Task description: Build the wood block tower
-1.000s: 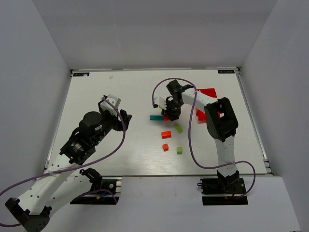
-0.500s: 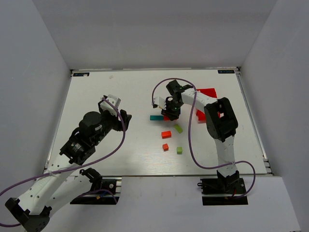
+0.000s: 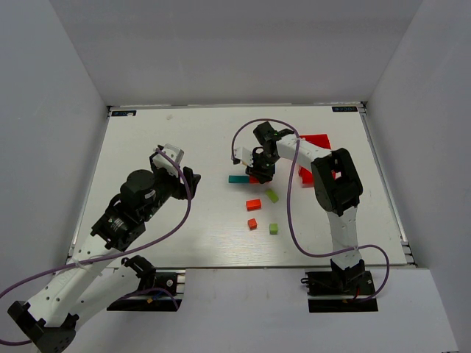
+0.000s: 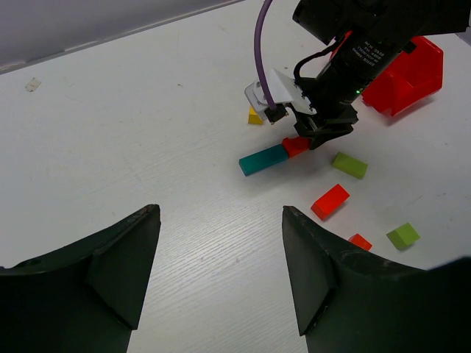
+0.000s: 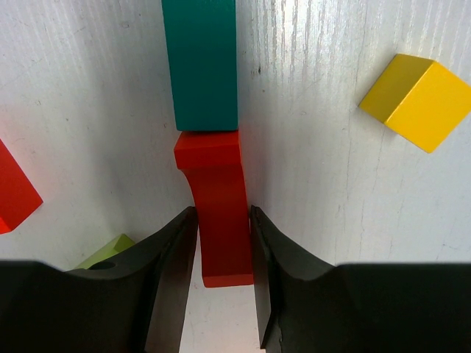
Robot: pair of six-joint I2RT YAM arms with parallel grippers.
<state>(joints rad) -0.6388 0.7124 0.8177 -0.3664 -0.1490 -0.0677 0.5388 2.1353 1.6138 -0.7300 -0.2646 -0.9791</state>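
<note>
White table (image 3: 184, 140), scattered wood blocks (image 3: 253, 205), red bin (image 3: 318, 141)

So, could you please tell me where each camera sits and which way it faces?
Top external: above and behind the bases, looking down on the table; both arms show.
Left wrist: raised, facing across to the right arm at the teal bar; the open left fingers below.
Right wrist: straight down on the red bar between the right fingers.
All three share the teal bar.

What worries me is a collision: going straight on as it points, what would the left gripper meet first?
Probably bare table, short of the teal bar; depth is unclear.
</note>
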